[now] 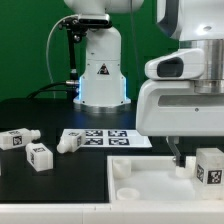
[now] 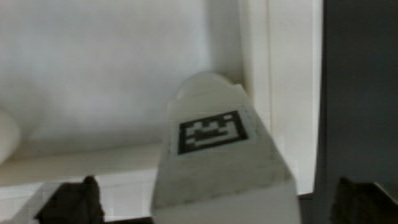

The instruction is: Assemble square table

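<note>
The arm's big white casing [image 1: 185, 95] is filling the exterior view's right side, hanging low over the work and hiding much of what is under it. Behind it, the robot's white base [image 1: 100, 70] is standing at the back of the black table [image 1: 30, 110].

The square panel [image 1: 150, 185] is lying flat on the table at the front, white, with its raised rim running round it. In the wrist view that rim is showing as a pale strip with the dark table just beyond it.

The marker board [image 1: 105, 138] is lying behind the panel, its black tags facing up.

Three white legs are lying loose on the table toward the exterior view's left. The far-left leg [image 1: 15, 138] and the middle leg [image 1: 40, 155] are each showing a tag, and the third leg [image 1: 68, 143] is resting just beside the marker board.

The fourth leg [image 1: 208, 165] is sitting on the panel near its rim at the exterior view's right, with a tagged face turned outward. I cannot tell whether it is seated in a corner hole.

The gripper [image 2: 214, 205] is hanging spread wide around this leg. Its dark fingertips [image 2: 71, 200] are standing on either side with a gap showing at each, pinching nothing.
</note>
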Available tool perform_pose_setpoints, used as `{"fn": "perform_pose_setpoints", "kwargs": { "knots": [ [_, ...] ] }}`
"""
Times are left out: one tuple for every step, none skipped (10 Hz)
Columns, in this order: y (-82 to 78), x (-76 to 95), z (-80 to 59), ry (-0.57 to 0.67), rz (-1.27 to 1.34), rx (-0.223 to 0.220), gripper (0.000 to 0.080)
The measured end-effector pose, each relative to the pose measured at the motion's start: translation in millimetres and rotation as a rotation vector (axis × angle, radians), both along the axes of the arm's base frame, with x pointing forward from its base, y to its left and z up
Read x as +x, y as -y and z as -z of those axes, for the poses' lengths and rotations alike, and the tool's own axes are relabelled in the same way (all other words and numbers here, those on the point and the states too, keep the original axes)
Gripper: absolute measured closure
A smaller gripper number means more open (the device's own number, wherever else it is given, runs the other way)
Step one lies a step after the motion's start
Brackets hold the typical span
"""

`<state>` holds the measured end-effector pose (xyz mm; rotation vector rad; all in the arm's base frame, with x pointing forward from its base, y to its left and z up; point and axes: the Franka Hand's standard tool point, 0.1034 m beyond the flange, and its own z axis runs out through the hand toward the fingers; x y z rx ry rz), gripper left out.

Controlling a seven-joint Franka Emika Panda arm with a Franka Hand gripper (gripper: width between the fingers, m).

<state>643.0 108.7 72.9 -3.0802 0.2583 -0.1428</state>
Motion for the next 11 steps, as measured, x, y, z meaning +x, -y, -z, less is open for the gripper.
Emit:
{"fn": "perform_pose_setpoints", "kwargs": {
  "knots": [
    [0.1,0.0,0.0,0.000,0.008,0.001,0.0278],
    [0.1,0.0,0.0,-0.001,0.016,0.002,0.0429],
    [0.2,-0.1,0.1,-0.004,0.088,0.009,0.0515],
    [0.6,-0.1,0.2,-0.006,0.143,0.014,0.0515],
    [1.9,-0.5,0.2,-0.014,0.220,0.019,0.0515],
    [6.7,-1.3,0.1,-0.025,0.292,0.013,0.0515],
    [12.6,-2.6,-0.4,-0.039,0.411,0.007,0.0515],
    [22.3,-4.2,-0.9,-0.049,0.506,-0.012,0.0515],
    [31.3,-5.3,-1.4,-0.054,0.610,-0.023,0.0515],
    [38.8,-6.5,-1.8,-0.056,0.673,-0.040,0.0514],
    [39.0,-6.6,-1.9,-0.053,0.688,-0.045,0.0511]
  ]
}}
